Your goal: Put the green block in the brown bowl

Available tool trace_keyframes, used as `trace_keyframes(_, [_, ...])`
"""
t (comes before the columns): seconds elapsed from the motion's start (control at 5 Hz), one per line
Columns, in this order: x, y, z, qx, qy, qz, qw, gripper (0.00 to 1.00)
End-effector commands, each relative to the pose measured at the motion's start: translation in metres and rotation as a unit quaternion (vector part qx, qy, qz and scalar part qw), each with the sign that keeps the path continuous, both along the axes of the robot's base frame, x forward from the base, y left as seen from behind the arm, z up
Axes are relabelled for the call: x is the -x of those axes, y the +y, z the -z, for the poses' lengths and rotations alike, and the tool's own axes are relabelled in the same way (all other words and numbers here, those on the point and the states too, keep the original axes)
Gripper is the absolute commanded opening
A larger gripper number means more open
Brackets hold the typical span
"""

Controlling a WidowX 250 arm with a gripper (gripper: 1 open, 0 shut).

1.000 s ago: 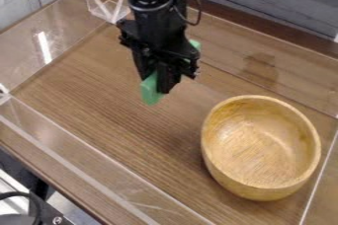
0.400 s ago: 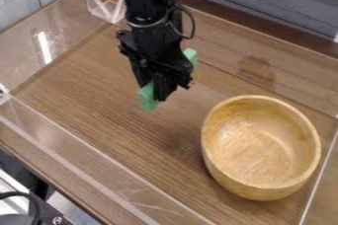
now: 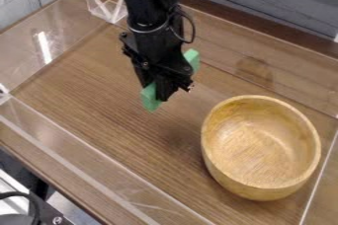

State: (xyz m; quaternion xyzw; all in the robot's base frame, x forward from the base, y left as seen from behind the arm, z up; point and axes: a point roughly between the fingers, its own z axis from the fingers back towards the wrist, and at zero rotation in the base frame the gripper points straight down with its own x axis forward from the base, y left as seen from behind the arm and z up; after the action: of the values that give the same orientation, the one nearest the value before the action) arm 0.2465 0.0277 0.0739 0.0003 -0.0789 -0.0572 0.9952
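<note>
Green block (image 3: 169, 79) sits pinched in the claw (image 3: 164, 83), with its upper end showing beside the fingers and its lower end poking out below them, tilted and well above the tabletop (image 3: 93, 120). Compared with a second ago, the arm has held almost the same place, keeping the block with it; the jaws were pressed on the bar then and are pressed on it now. That does not bring the block any nearer to the brown bowl (image 3: 262, 145), which lies empty at the lower right, well apart from the claw. So, by my reading, the pick is done but the carry to the bowl has hardly begun, and the block already hangs about high enough to clear the thick rim.

Room for that move looks good: bare wood grain lies between the claw and the bowl, with nothing standing in the path. Clear walls (image 3: 40, 41) fence the tabletop on the left and near sides, and the bowl sits close to the right-hand edge, so an overshoot past it has little margin
</note>
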Motion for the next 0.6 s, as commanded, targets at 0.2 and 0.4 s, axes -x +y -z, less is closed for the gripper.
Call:
trace_keyframes(0.2, [0.003,-0.024,-0.018,0.008,-0.016,0.008,0.9998,0.00])
trace_keyframes(0.4, [0.008,-0.038,-0.023,0.014,-0.016,0.014,0.9997,0.00])
